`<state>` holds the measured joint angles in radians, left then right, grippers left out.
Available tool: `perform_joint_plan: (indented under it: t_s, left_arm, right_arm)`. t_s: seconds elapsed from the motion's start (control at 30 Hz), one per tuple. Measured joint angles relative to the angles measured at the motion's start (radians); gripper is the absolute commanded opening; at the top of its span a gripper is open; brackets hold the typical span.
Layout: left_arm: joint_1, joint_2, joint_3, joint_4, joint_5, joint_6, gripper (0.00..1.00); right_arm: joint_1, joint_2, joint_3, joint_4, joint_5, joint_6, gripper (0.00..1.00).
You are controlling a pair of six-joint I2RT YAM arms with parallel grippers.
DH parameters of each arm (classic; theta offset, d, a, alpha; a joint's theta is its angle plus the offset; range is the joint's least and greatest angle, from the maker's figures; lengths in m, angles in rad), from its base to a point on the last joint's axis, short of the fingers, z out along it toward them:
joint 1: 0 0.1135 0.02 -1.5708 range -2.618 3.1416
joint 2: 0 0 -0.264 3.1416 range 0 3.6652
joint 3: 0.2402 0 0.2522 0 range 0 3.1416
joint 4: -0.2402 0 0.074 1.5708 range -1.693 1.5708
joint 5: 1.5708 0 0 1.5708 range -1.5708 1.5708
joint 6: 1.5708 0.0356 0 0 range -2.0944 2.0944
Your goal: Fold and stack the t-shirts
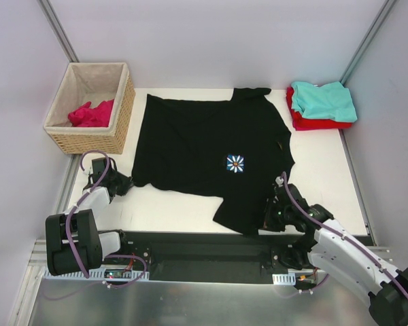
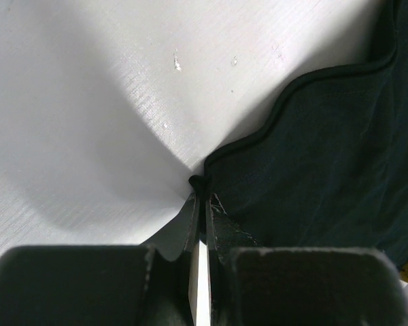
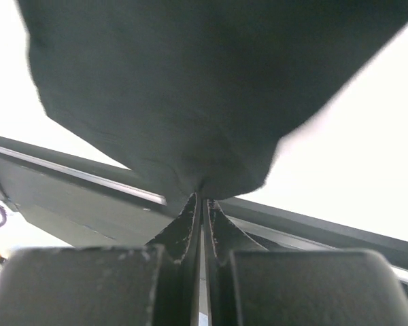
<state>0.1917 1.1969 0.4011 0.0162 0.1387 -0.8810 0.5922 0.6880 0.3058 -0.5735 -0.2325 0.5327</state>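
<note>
The large black t-shirt (image 1: 204,153) with a small flower print lies spread on the white table (image 1: 319,176). My left gripper (image 1: 122,183) is shut on its near-left hem corner; in the left wrist view the pinched hem (image 2: 202,187) sits at the fingertips. My right gripper (image 1: 270,212) is shut on the shirt's near-right edge, lifted off the table; the cloth (image 3: 197,88) hangs from it in the right wrist view. The teal t-shirt (image 1: 323,100) lies folded on the red t-shirt (image 1: 313,123) at the back right. The magenta-pink t-shirt (image 1: 92,113) lies crumpled in the basket.
The wicker basket (image 1: 122,112) with beige lining stands at the back left, close to the shirt's hem. The table's near edge meets a black rail (image 1: 204,244) between the arm bases. Grey walls close in both sides.
</note>
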Motion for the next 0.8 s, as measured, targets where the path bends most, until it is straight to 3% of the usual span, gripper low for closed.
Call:
perform_joint_plan:
  t_s: [0.57,0.8]
  left_arm:
    - [0.0,-0.108,0.012,-0.11,0.067,0.029,0.0]
    - [0.0,-0.169,0.114,-0.187,0.061,0.051,0.0]
  right_arm:
    - [-0.002,0.197,0.392,-0.004,0.261,-0.164,0.01]
    - [-0.13,0.196,0.438,-0.011,0.306,-0.227,0.01]
